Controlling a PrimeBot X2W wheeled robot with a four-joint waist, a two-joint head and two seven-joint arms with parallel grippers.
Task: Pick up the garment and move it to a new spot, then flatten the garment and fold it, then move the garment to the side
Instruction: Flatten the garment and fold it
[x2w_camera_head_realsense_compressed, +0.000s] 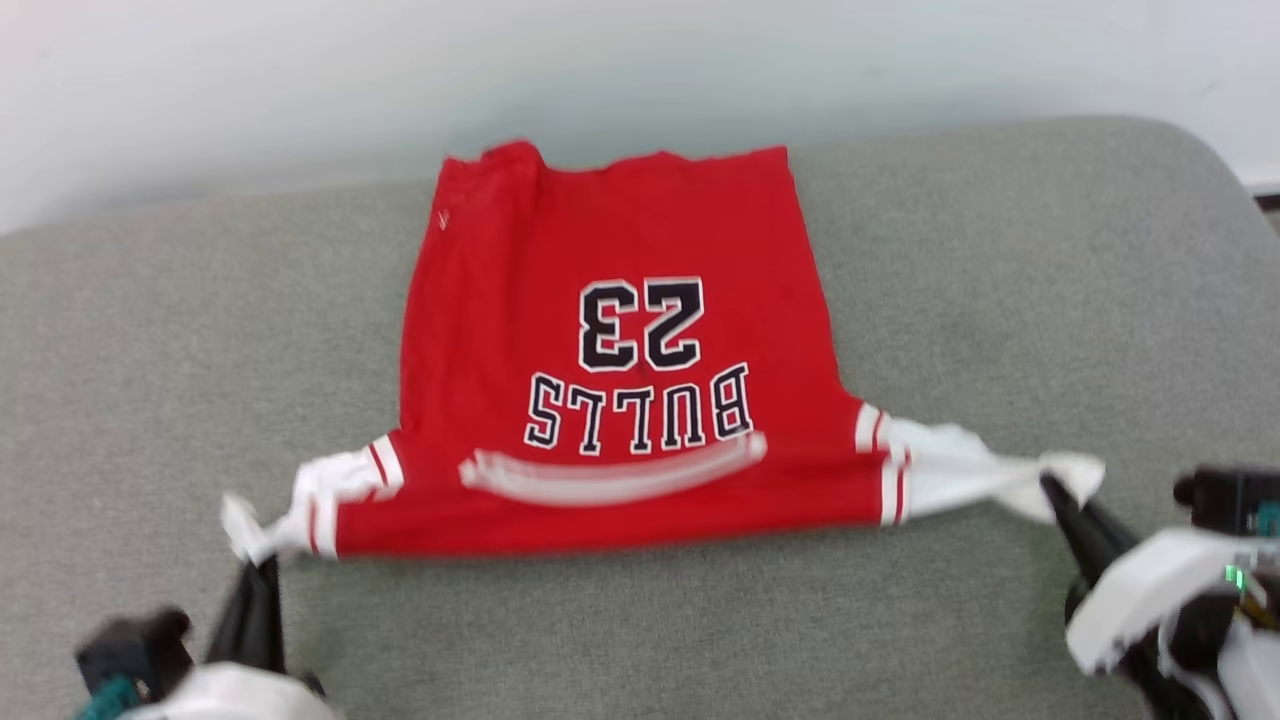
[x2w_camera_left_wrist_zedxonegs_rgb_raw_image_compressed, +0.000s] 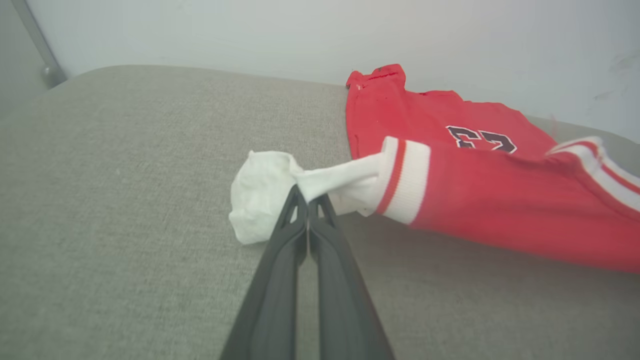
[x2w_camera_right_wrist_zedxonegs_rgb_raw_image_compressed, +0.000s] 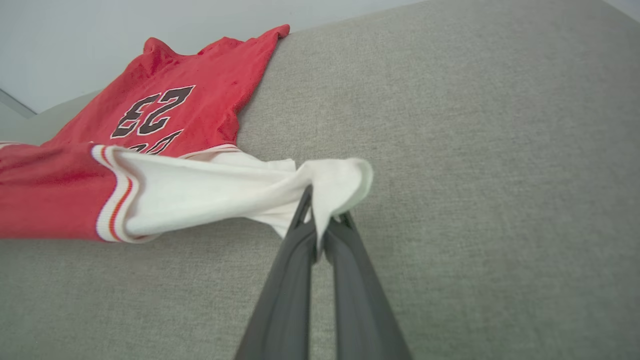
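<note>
The garment (x2w_camera_head_realsense_compressed: 610, 350) lies mid-frame on the table (x2w_camera_head_realsense_compressed: 1000, 300), hem toward the top, collar toward the bottom. Its sleeves (x2w_camera_head_realsense_compressed: 330, 490) reach lower left and lower right, tips in the left hand (x2w_camera_head_realsense_compressed: 258, 570) and right hand (x2w_camera_head_realsense_compressed: 1050, 490). A wall (x2w_camera_head_realsense_compressed: 300, 80) stands behind, along the top.

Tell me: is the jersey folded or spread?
Spread: the garment shows its whole print; left gripper and right gripper stretch its sleeves apart.

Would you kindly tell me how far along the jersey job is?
So far: the garment lies spread print-up on the grey cushion. In hand: the left claw and right claw are each shut on a white sleeve tip, stretching the shoulders taut. Left: no fold is made, and it sits mid-cushion, not aside.
</note>
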